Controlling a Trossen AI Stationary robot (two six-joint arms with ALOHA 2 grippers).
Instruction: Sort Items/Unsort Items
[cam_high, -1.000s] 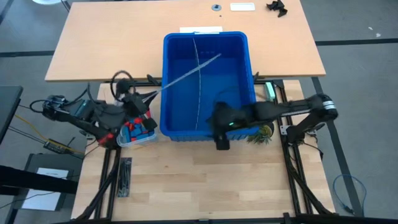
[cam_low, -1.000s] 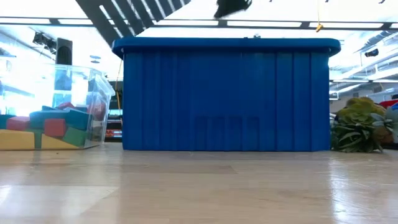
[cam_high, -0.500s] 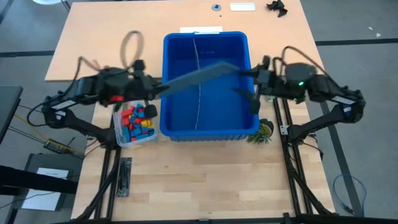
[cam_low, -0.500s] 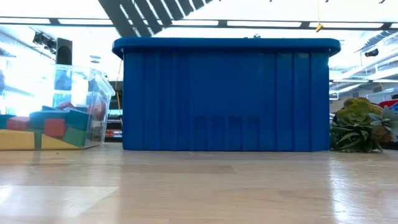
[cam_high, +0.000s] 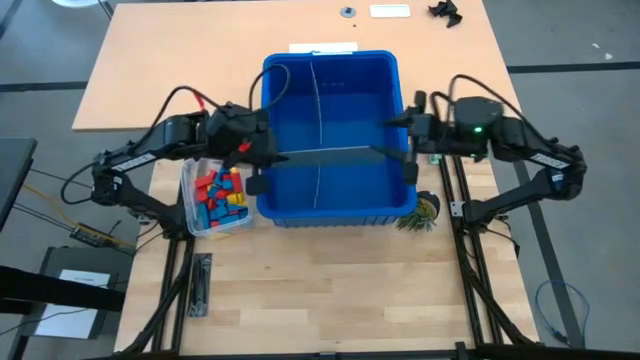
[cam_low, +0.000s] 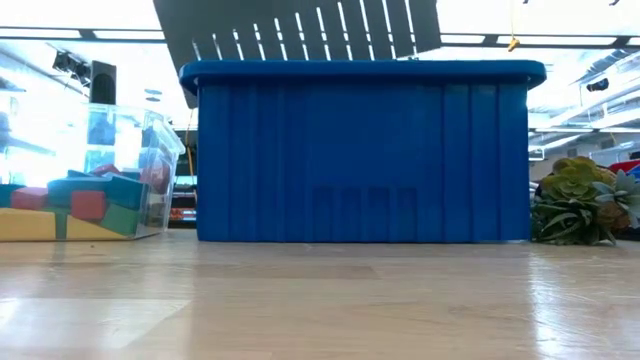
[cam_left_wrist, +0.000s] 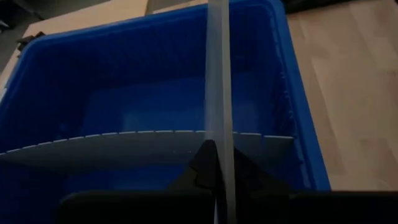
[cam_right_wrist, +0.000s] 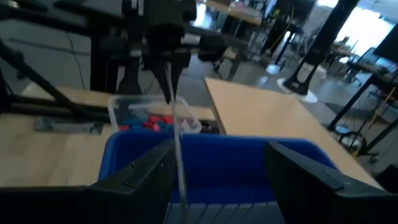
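Jaws of the left gripper (cam_high: 262, 160) are clamping shut on a grey divider sheet (cam_high: 325, 154), which is standing on edge and running crosswise over the blue bin (cam_high: 330, 205), its long axis stretching from one arm toward the other. Jaws of the right gripper (cam_high: 408, 150) are standing wide apart at the sheet's far end, holding nothing. Toy blocks (cam_high: 220, 194) are lying jumbled in a clear tub (cam_high: 190, 215) on the bench (cam_high: 330, 290), beside the bin, just below the left gripper.
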